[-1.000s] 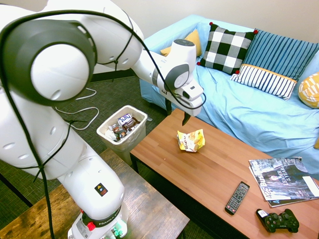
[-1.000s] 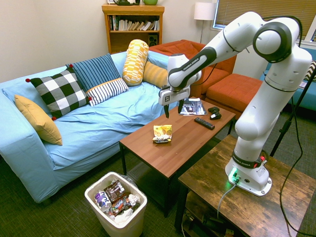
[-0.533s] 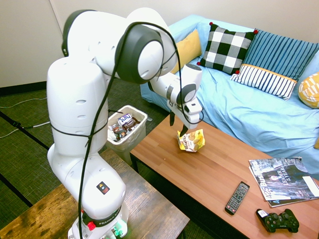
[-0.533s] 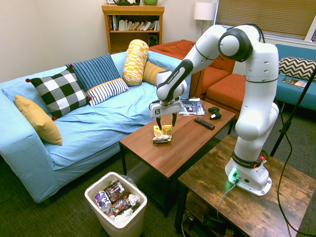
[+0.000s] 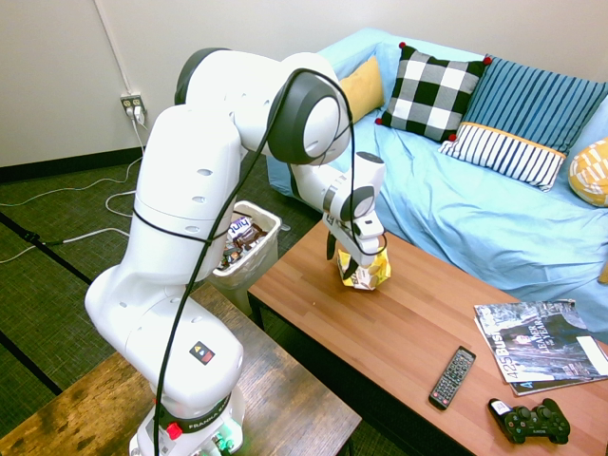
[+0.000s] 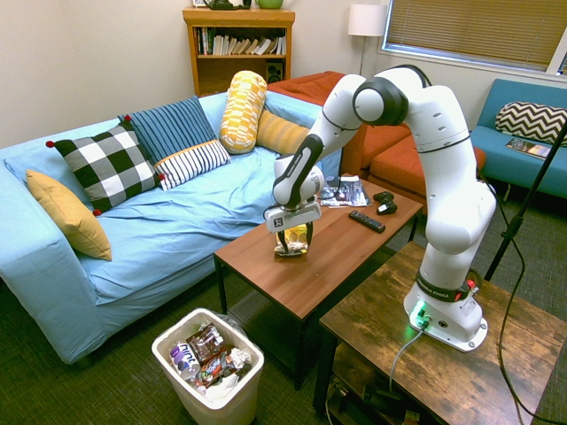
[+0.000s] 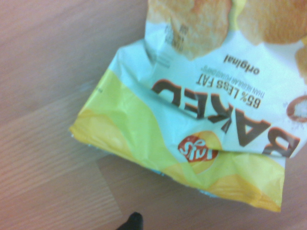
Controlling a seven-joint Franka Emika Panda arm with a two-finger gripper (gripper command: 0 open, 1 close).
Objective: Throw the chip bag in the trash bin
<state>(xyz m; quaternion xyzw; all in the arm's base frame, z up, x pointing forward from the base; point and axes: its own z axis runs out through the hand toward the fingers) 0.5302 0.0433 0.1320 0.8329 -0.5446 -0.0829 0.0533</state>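
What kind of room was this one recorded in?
Most likely a living room: a blue sofa with throw pillows, a wooden coffee table carrying a TV remote, game controller and magazines, plus a bookshelf.

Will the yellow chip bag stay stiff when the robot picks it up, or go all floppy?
Probably floppy: the chip bag is creased and crumpled foil, so it should bend and crinkle under the hand. It looks flattened, so likely very light. The shiny foil might slip a little.
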